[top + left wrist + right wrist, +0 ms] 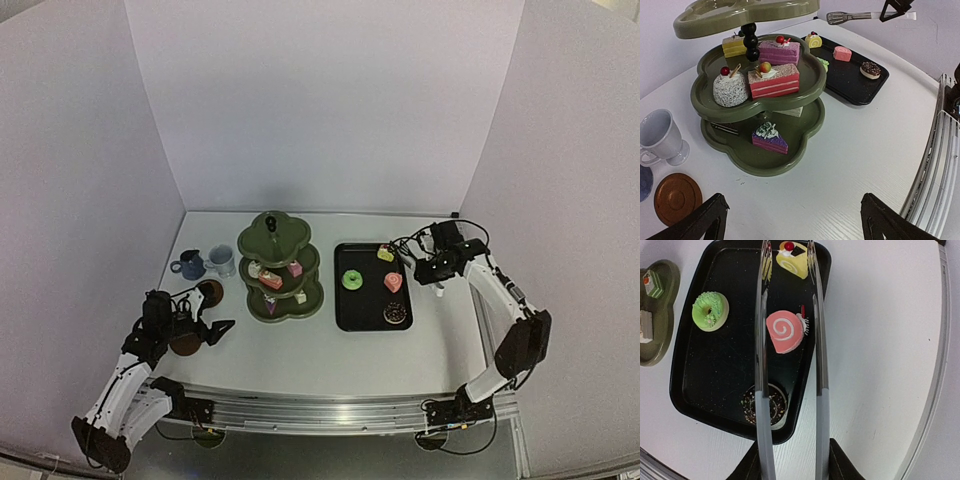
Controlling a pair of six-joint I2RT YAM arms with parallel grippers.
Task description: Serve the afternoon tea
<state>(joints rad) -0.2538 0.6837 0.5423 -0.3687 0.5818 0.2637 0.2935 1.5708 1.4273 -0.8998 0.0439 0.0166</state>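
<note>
The olive-green stand point(280, 262) point(805, 75) carries several cakes, among them a red layered slice point(774, 81) and a purple wedge point(770, 139). The white cup point(221, 260) point(662, 137) and dark-blue cup point(188, 265) stand left of it, with a brown saucer point(211, 292) point(677, 198) in front. My left gripper point(200, 330) point(795, 232) is open over bare table, holding nothing. My right gripper point(437, 266) point(792, 465) is shut on the metal tongs point(817, 340), whose arms straddle a pink roll cake point(785, 331) point(393, 282).
The black tray point(348, 310) point(700, 380) also holds a green doughnut point(710, 311), a yellow roll cake point(792, 259) and a chocolate doughnut point(771, 405). A second brown disc point(185, 345) lies under my left wrist. White walls enclose the table.
</note>
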